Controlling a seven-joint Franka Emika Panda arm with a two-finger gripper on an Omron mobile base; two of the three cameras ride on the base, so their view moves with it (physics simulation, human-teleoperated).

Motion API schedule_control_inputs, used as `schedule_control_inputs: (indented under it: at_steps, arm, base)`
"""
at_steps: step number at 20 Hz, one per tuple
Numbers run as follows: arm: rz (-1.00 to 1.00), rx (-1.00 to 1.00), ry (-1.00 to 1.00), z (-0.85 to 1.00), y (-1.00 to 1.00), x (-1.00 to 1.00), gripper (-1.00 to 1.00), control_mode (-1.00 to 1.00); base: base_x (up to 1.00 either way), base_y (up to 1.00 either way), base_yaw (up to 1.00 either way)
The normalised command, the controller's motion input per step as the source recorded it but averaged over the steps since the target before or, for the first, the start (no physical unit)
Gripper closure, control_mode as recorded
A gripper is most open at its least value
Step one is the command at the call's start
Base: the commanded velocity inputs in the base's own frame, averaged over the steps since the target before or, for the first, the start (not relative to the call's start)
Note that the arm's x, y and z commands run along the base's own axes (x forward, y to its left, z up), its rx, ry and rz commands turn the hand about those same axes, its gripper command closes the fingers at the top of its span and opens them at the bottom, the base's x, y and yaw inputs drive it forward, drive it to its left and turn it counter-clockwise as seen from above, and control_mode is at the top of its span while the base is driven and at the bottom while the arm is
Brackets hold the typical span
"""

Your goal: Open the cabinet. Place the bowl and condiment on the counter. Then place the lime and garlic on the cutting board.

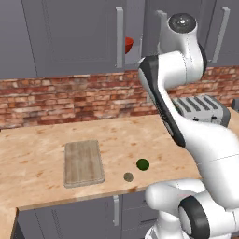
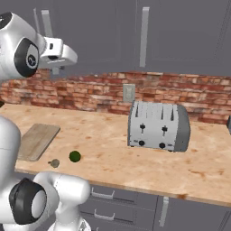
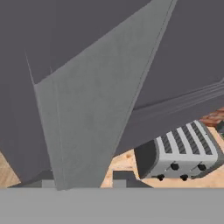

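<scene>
Fingers (image 3: 122, 178) pinched on either side of the cabinet's (image 1: 74, 32) handle (image 3: 78, 131), apparently gripping it. Bar upright, lying directly between the tips; probably calls for a pull straight out from the door face. Bowl (image 1: 129, 44) inside, glimpsed through the gap, above the counter's (image 1: 37, 140) back edge.

bowl (image 1: 129, 44) mostly hidden behind cabinet (image 1: 74, 32) door

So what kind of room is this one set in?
A kitchen, rendered in simulation: a tan counter against a brick wall, grey wall cabinets above, plus a toaster and cutting board.
</scene>
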Motion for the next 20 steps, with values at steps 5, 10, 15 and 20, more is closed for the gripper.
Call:
schedule_control_inputs:
  at_steps: [5, 10, 15, 20]
  arm:
    - [0.0, 0.0, 0.01, 0.0, -1.0, -0.99, 1.0, -1.0]
    - [0.0, 0.0, 0.05, 0.0, -0.96, -0.62, -1.0, -1.0]
    - [0.02, 0.0, 0.04, 0.03, -0.25, -0.55, -1.0, -1.0]
    - [0.1, -0.16, -0.08, 0.08, 0.3, -1.0, -1.0, -1.0]
  base:
    - [0.0, 0.0, 0.0]
    - [0.0, 0.0, 0.0]
    - [0.0, 0.0, 0.0]
    - [0.0, 0.0, 0.0]
